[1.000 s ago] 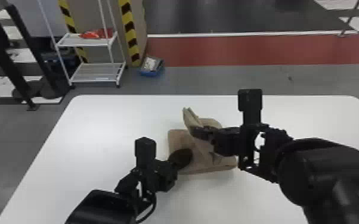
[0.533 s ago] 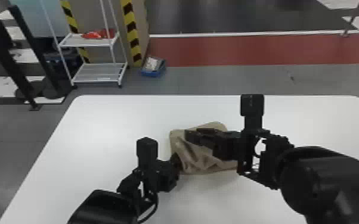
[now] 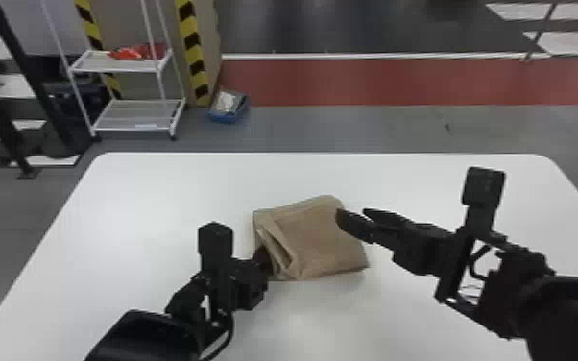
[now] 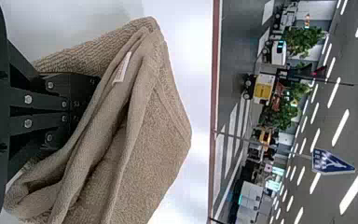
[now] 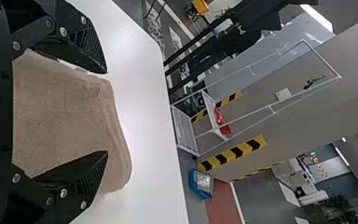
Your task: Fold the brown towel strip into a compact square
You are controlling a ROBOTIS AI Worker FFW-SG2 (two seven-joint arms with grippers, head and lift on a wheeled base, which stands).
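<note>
Raised towel flap down, right gripper farther right and spread.

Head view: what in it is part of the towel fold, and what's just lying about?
For the job:
- brown towel, partly folded
- left gripper, at the towel's near left edge
- right gripper, open, by its right side

Just about:
- white wheeled rack
- red items on its upper shelf
- blue bin on the floor

You have one brown towel, one counter and two pincers, your left pincer and your right pincer. Beyond them you can count one white rack, two rack shelves and one blue bin.
</note>
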